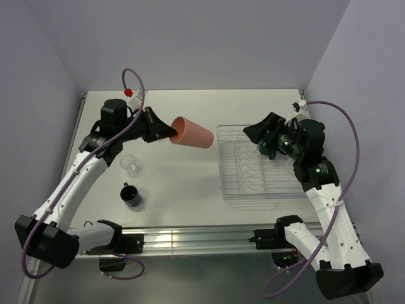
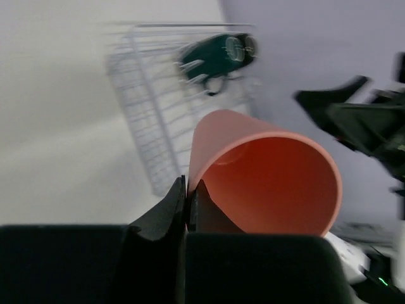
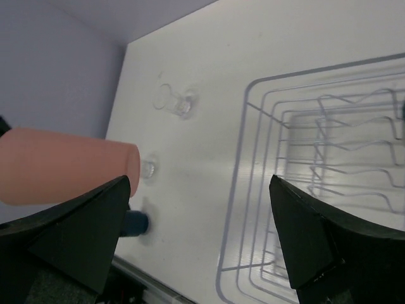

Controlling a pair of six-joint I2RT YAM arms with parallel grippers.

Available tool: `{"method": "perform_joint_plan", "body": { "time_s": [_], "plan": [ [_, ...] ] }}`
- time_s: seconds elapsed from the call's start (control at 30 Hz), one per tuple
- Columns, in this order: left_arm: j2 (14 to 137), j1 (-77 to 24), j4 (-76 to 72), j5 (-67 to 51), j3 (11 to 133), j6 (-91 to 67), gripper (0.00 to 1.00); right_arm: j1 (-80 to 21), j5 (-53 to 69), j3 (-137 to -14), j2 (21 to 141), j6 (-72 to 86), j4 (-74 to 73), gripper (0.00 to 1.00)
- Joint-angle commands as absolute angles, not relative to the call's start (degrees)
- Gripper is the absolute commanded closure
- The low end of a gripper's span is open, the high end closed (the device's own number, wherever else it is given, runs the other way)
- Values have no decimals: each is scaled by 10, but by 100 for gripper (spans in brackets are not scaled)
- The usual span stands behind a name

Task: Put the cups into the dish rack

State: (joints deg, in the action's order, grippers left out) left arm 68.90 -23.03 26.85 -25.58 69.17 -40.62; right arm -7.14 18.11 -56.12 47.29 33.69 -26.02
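Note:
My left gripper point(image 1: 172, 133) is shut on the rim of the salmon-orange cup point(image 1: 192, 132) and holds it on its side in the air, left of the dish rack point(image 1: 229, 183). In the left wrist view the fingers point(image 2: 177, 201) pinch the cup wall point(image 2: 272, 183). My right gripper point(image 1: 256, 133) is open and empty above the rack's far left corner; the right wrist view point(image 3: 199, 234) shows its jaws wide apart. A dark green mug point(image 1: 266, 149) lies in the rack by the right gripper and also shows in the left wrist view point(image 2: 218, 57). A clear glass point(image 1: 130, 164) and a black mug point(image 1: 131, 195) stand on the table to the left.
The right wrist view shows the rack's prongs point(image 3: 329, 145), the salmon cup point(image 3: 63, 164), two clear glasses point(image 3: 177, 101) point(image 3: 149, 168) and the dark mug point(image 3: 133, 223). Walls close the table on three sides. A metal rail point(image 1: 190, 237) runs along the near edge.

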Motion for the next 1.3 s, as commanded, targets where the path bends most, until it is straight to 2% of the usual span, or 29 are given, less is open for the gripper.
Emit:
{"method": "perform_joint_plan", "body": {
  "time_s": [0.0,0.07,0.37,0.53,0.73,1.27],
  "plan": [
    [685,-171,45,-557,620,-527,100,-98,242,-546,469,364,-159,1],
    [693,-157,-114,-594,567,-596,100,-121,250,-539,468,382,-121,0],
    [735,-156,-425,-639,497,-804,100,-163,311,-470,463,469,51,0],
    [761,-156,-491,-642,494,-848,100,-190,326,-452,479,497,133,0],
    [768,-156,-472,-641,503,-835,100,-224,328,-426,484,546,245,0],
    [780,-156,-519,-642,504,-868,100,-322,290,-439,539,541,287,0]
  ]
}}
